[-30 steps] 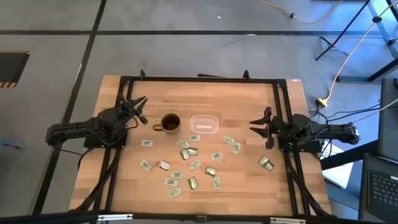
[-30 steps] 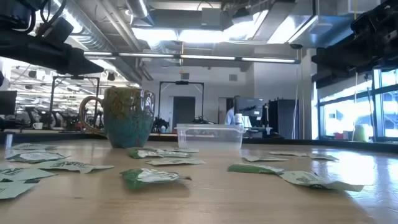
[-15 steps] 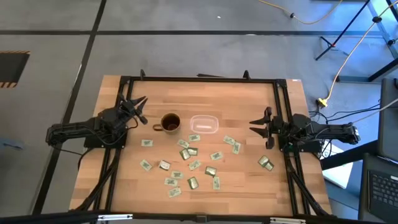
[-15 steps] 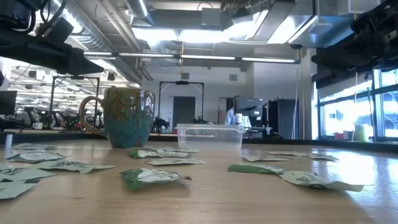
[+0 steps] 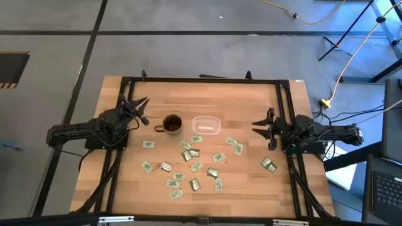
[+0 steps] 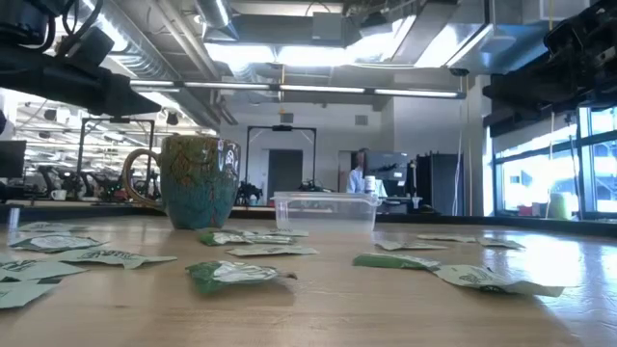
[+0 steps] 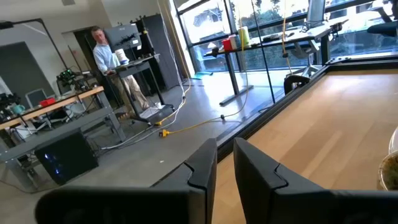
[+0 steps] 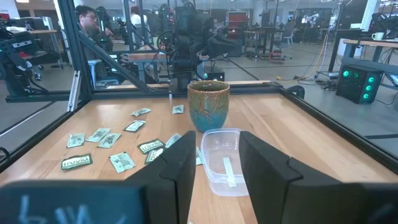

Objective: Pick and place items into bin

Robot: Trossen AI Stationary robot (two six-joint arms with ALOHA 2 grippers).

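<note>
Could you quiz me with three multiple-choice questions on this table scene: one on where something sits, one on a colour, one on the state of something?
1. Where does the round brown mug stand?
A. Beside the small clear plastic bin, towards the left arm
B. Inside the bin
C. At the table's front edge

2. What colour are most of the small flat packets scattered on the wooden table?
A. Red
B. Pale green and white
C. Black

3. What state is the right gripper in?
A. Shut on a packet
B. Shut on the mug
C. Open, holding nothing

Answers:
1. A: the high view shows mug and bin side by side.
2. B: the packets show green and white from above.
3. C: its wrist view shows the bin through an empty gap between the fingers.
</note>
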